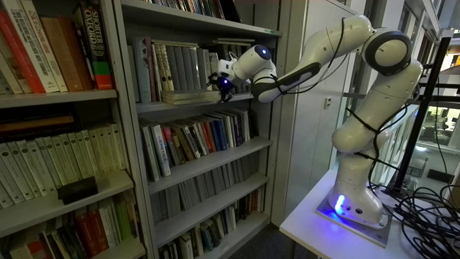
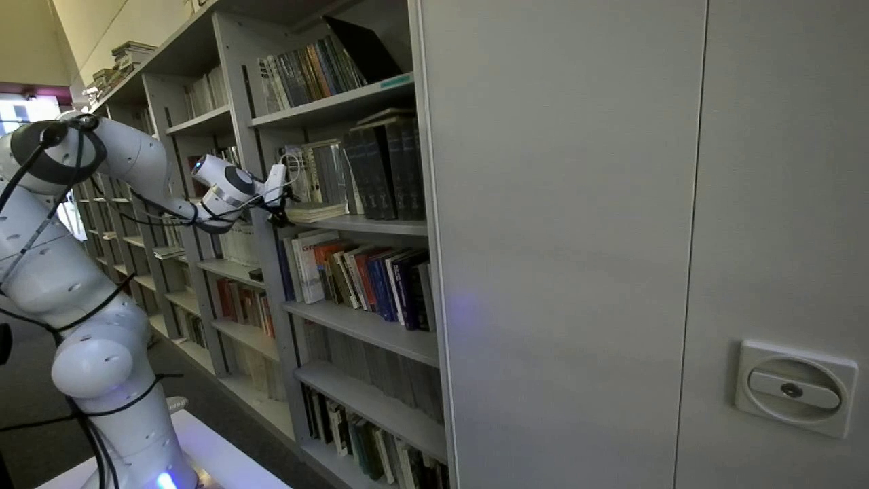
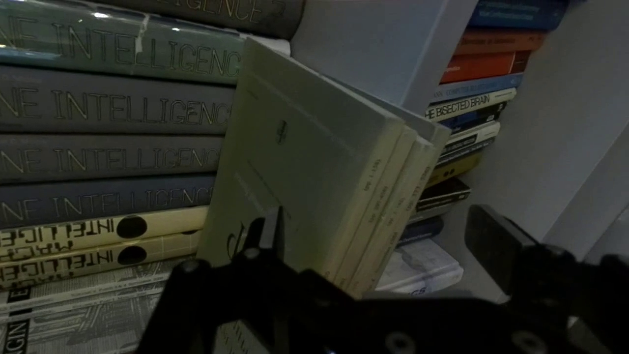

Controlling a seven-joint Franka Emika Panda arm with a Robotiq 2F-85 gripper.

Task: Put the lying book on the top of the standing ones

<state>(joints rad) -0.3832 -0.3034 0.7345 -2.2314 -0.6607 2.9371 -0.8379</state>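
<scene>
Jaws, black and jointed, are shown widely spread in the wrist view. Beyond them, partly overlapped by one jaw, a flat stack of thin, pale greenish-cream paperbacks (image 3: 304,147) is seen, the cover of the top one being printed with a small dark emblem (image 3: 281,132). The other jaw is seen past the spine edge of the stack; whether any paperback is touched by either jaw cannot be told. In both exterior views the stack is found just beside the jaws, laid on a long grey shelf (image 1: 152,107). Behind it, farther from the jaws, a row of upright books with mostly grey, white and dark spines (image 1: 187,68) is lined up, "INTELLIGENCE" being printed on several of them. Across the tops of that row, higher than the jaws, more thin, pale volumes (image 1: 174,43) are laid flat. Below the jaws, a row of books with red, blue and white spines (image 1: 205,136) is carried by a lower grey shelf (image 1: 215,160). The jaws are borne by a white, jointed robot arm (image 1: 388,90), whose base is mounted on a white table (image 1: 305,223), well apart from them and lower down.
</scene>
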